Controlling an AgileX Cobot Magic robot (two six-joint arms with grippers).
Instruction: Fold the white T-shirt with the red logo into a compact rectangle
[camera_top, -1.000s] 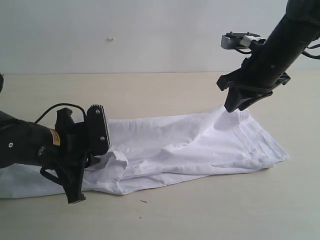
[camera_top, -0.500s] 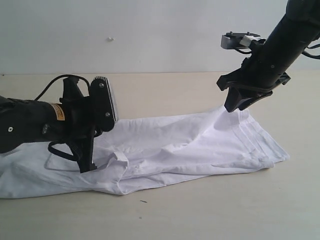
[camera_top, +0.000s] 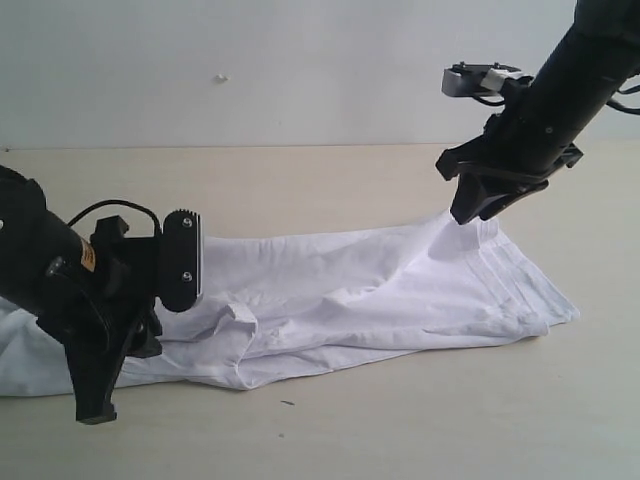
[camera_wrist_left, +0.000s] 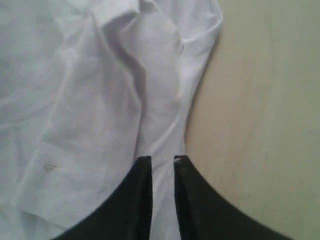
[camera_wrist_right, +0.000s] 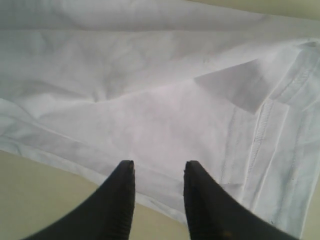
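Note:
The white T-shirt (camera_top: 380, 290) lies rumpled and partly folded along the tan table (camera_top: 300, 180). The red logo shows faintly in the left wrist view. My left gripper (camera_top: 95, 412) points down at the shirt's near left end. In the left wrist view its fingers (camera_wrist_left: 145, 172) stand a narrow gap apart with a ridge of the shirt (camera_wrist_left: 160, 100) running into the gap. My right gripper (camera_top: 470, 215) hangs open just above the shirt's far right edge, where the cloth rises in a small peak. The right wrist view shows the shirt's (camera_wrist_right: 150, 100) edge below the gripper (camera_wrist_right: 157, 167).
A small turned-over flap (camera_top: 238, 315) sticks up near the shirt's middle front. Stitched hem layers (camera_wrist_right: 262, 130) are stacked at the right end. Bare table lies in front of the shirt (camera_top: 400, 420) and behind it. A pale wall (camera_top: 300, 70) backs the table.
My left arm rose over the shirt's left part, then swung down and to the left to the near edge. The right arm and the shirt's right half have stayed still.

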